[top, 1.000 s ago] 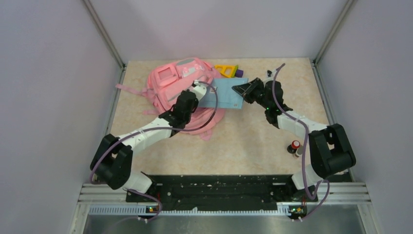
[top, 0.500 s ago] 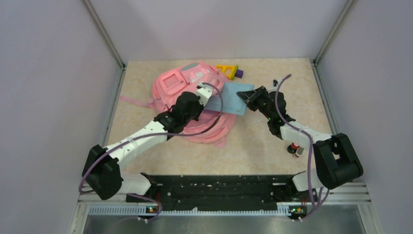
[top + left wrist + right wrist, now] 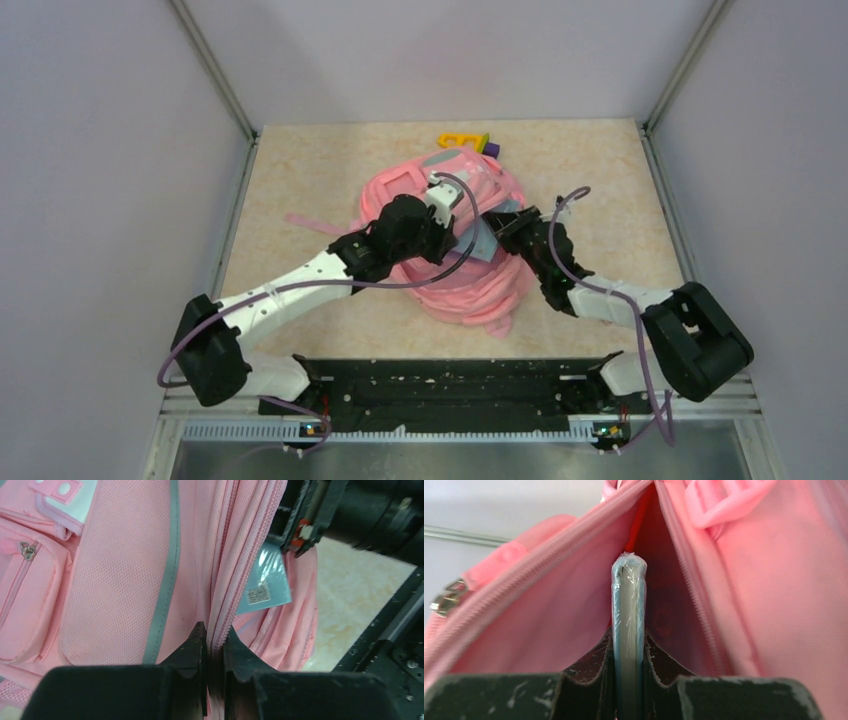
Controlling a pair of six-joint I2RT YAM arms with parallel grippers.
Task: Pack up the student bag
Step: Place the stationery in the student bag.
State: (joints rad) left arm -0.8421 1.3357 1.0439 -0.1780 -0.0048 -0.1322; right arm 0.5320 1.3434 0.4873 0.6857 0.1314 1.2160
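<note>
From above, the bag (image 3: 470,295) is lying in the middle of the desk (image 3: 300,170). Left wrist: your left jaws are pinching its zipper edge, holding the mouth apart. Right wrist: your right jaws are gripping the book (image 3: 628,610) edge-on, aiming it into that mouth.

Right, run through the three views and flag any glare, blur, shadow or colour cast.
Top external: even, soft light, sharp throughout, no hard shadows around the student bag. Left wrist: bag mesh crisp, white glare on the blue book's wrap, upper right corner dark. Right wrist: strong pink cast inside the bag, glints on the book's wrapped edge, strap at top blurred.
</note>
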